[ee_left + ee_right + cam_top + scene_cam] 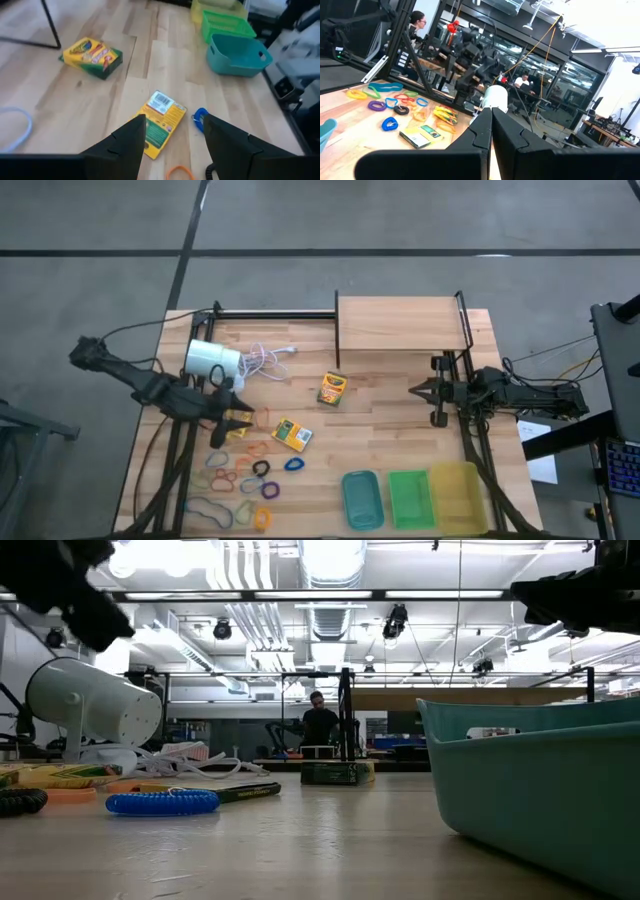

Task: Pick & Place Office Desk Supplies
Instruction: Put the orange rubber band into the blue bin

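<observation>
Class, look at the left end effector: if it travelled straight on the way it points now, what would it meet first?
Most likely the flat crayon box lying just ahead of the open left end effector; depth is hard to judge, so it might pass above it.

Robotics lab: exposed ceiling ducts [330,580], equipment benches.

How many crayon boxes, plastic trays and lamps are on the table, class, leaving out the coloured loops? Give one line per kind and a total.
Crayon boxes: 2
Plastic trays: 3
White lamp: 1
Total: 6
</observation>
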You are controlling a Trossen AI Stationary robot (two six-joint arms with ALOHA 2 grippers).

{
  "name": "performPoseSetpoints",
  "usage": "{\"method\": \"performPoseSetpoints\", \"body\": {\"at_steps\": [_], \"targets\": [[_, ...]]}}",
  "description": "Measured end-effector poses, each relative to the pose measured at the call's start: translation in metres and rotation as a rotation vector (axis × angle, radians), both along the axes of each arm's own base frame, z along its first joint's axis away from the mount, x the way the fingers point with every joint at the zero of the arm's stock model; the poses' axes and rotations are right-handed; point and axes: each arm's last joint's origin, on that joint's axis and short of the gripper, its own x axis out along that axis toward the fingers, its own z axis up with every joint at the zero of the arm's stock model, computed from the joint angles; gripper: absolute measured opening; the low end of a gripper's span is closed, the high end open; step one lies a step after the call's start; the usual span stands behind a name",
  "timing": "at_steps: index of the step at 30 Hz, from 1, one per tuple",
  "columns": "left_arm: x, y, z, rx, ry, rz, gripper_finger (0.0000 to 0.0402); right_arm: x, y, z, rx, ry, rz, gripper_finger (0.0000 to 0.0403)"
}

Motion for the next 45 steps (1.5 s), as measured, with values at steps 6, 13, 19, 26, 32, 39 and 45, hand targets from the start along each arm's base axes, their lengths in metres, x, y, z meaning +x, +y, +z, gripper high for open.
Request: {"method": "performPoseSetpoints", "body": {"at_steps": [6,13,19,26,32,39,45], "targets": [[0.029,-0.011,0.020,0.153,0.114,0.035,0.0202,0.000,0.000,0.000,0.000,0.000,0.000,0.0008],[0.057,-0.023,0.025,0.233,0.172,0.020,0.0203,0.000,0.000,0.000,0.000,0.000,0.000,0.0008],[0.068,-0.029,0.017,0.201,0.212,0.031,0.0203,0.000,0.000,0.000,0.000,-0.001,0.000,0.0008],[0.075,-0.032,0.009,0.125,0.234,0.057,0.0202,0.000,0.000,0.000,0.000,-0.001,0.000,0.0008],[0.071,-0.029,0.008,0.064,0.271,0.104,0.0202,0.000,0.000,0.000,0.000,0.000,0.001,0.0008],[0.071,-0.024,0.005,-0.016,0.305,0.202,0.0202,0.000,0.000,0.000,0.000,0.000,0.000,0.0008],[0.064,-0.021,-0.001,-0.130,0.375,0.346,0.0202,0.000,0.000,0.000,0.000,0.000,0.001,0.0008]]}}
